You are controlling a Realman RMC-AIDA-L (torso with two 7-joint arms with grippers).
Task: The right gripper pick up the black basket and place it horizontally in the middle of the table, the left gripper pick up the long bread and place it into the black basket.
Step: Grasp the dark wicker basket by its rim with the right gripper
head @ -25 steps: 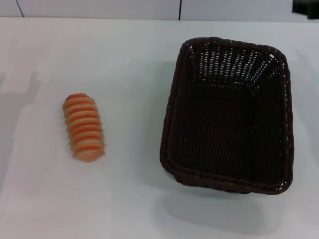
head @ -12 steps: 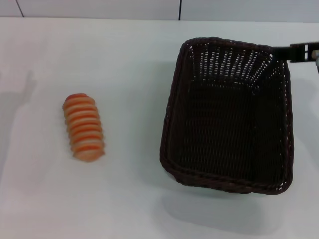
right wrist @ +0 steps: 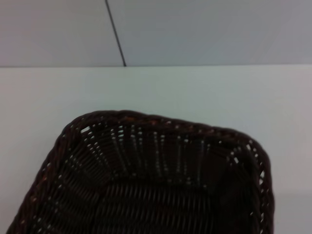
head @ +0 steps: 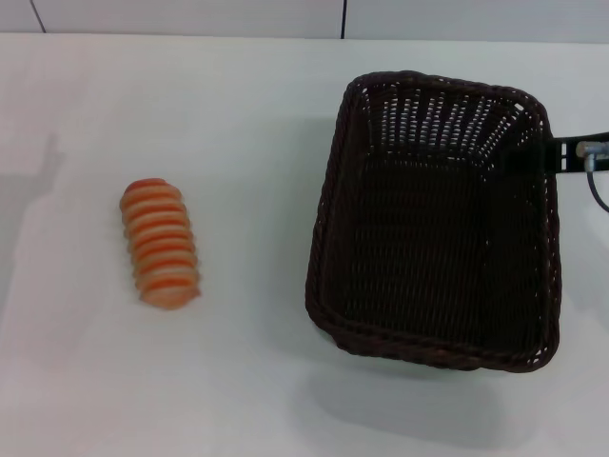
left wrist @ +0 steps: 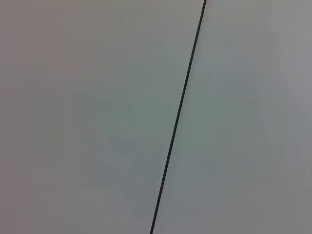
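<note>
The black basket [head: 328, 205] stands empty on the right half of the white table [head: 238, 114], its long side running away from me. The right wrist view looks down on the basket's far end [right wrist: 156, 161]. The long bread [head: 159, 242], striped orange and cream, lies on the table to the left, well apart from the basket. My right gripper [head: 563, 152] reaches in from the right edge, level with the basket's right rim near its far corner; whether it touches the rim I cannot tell. My left gripper is out of view.
Beyond the table's far edge stands a pale wall with a dark vertical seam [head: 343, 17]. The left wrist view shows only a plain grey surface with a thin dark line [left wrist: 178, 117]. A thin cable [head: 598, 190] hangs by the right gripper.
The right gripper has come in from the far right corner and moved nearer along the basket's right rim. Basket and bread have not moved.
</note>
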